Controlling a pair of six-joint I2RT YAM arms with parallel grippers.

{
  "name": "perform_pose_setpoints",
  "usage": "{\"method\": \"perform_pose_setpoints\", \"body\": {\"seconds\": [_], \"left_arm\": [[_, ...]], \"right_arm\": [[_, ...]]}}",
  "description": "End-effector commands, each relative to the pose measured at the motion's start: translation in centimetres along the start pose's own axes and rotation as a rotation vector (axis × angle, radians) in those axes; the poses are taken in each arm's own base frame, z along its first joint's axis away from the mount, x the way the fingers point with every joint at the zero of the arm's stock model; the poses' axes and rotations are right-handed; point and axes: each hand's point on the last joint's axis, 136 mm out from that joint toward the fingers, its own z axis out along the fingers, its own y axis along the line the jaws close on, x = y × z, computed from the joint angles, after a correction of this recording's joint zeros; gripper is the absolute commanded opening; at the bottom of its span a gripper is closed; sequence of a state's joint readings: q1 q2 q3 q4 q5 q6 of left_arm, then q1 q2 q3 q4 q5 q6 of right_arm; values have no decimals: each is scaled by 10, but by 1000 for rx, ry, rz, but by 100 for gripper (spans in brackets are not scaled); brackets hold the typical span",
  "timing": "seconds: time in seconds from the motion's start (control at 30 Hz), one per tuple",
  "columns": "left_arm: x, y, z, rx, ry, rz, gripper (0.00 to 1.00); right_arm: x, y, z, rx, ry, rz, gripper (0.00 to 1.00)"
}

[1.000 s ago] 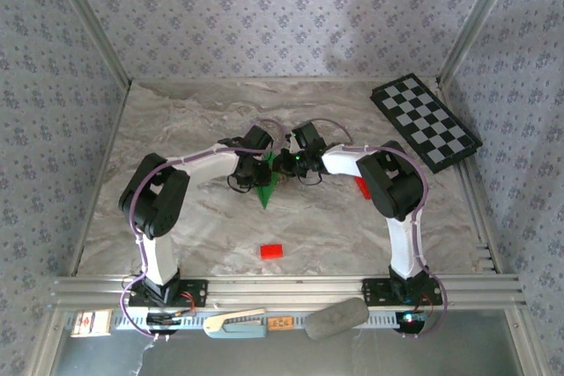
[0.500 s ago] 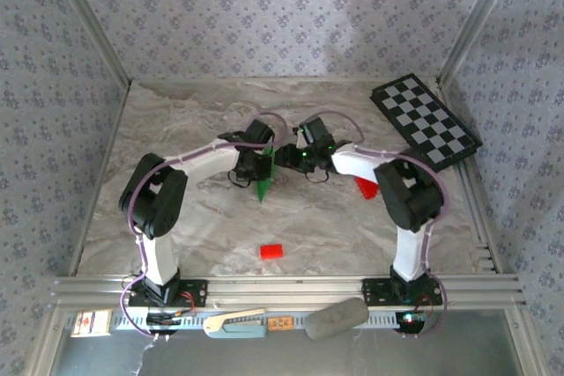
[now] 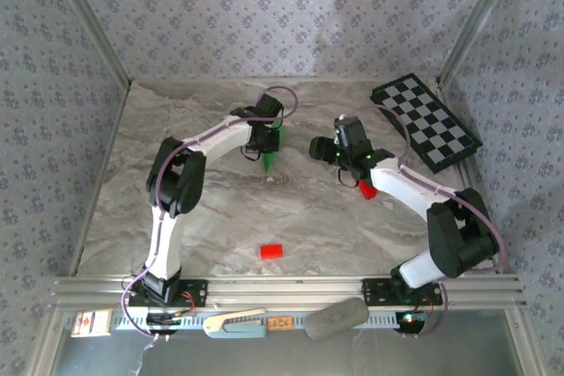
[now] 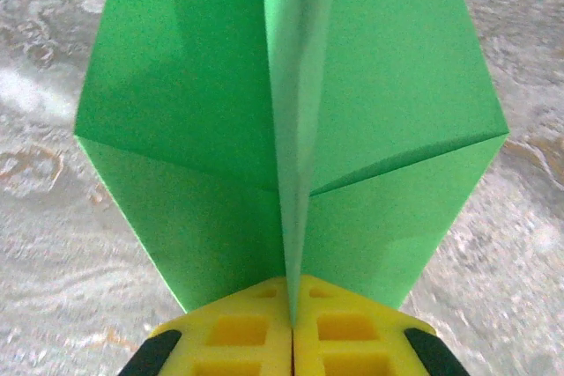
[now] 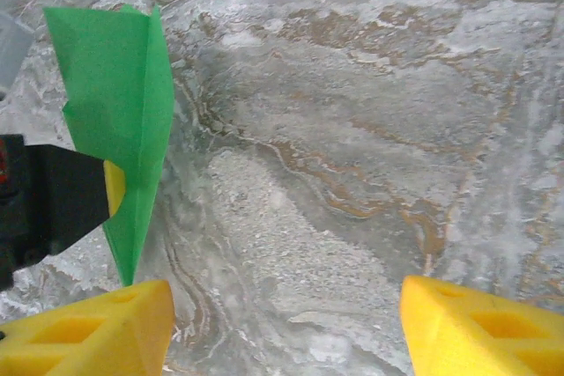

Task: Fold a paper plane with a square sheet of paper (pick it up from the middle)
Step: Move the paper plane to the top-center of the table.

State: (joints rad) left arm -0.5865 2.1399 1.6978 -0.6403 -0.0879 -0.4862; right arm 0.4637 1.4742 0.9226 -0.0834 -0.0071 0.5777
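where the left arm stretches out over the middle of the marble table [image 3: 203, 209], the left gripper [image 3: 263, 138] is clamped on the paper plane [image 3: 270, 156], which shows from above as a slim green dart with its point aimed back toward the near edge. from the left wrist, the two yellow fingers [image 4: 238, 332] are pressed tight together with the centre crease pinched between them, and the green wings of the paper plane [image 4: 176, 129] spread out to either side above the grey veined surface. whether the tip touches the table i cannot tell. nearer the front, a little right of that, a small red block [image 3: 271, 251] lies flat by itself. further right, the right gripper [image 3: 319, 147] sits just beside the plane but apart from it. from the right wrist, its yellow fingers [image 5: 88, 332] stand wide apart with nothing between them but bare table, and the paper plane [image 5: 119, 103] hangs off to the left, held by the left gripper [image 5: 110, 187]. a red wedge [image 3: 366, 188] lies next to the right forearm. at the far right corner a checkerboard [image 3: 426, 121] rests on the table.
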Motion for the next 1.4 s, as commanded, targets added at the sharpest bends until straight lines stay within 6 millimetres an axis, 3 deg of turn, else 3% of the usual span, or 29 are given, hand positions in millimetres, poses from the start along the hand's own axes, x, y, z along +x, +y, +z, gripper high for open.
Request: {"method": "perform_pose_setpoints", "body": {"seconds": [0.0,0.3,0.73,1.0,1.37], "left_arm": [[-4,6,6,-42,28,6,9],[-9,8,23,-74,44,0,14],[-9,6,34,-65,60,-4,17],[-4,7,42,-67,81,-14,19],[4,12,54,-101,101,-22,31]], "right_arm": [[3,-11,-5,47,-9,-18,70],[3,-7,-9,12,-20,-13,70],[-5,-9,-28,27,-102,-55,85],[-5,-9,-28,29,-104,-53,87],[-2,-10,-24,35,-92,-47,88]]}}
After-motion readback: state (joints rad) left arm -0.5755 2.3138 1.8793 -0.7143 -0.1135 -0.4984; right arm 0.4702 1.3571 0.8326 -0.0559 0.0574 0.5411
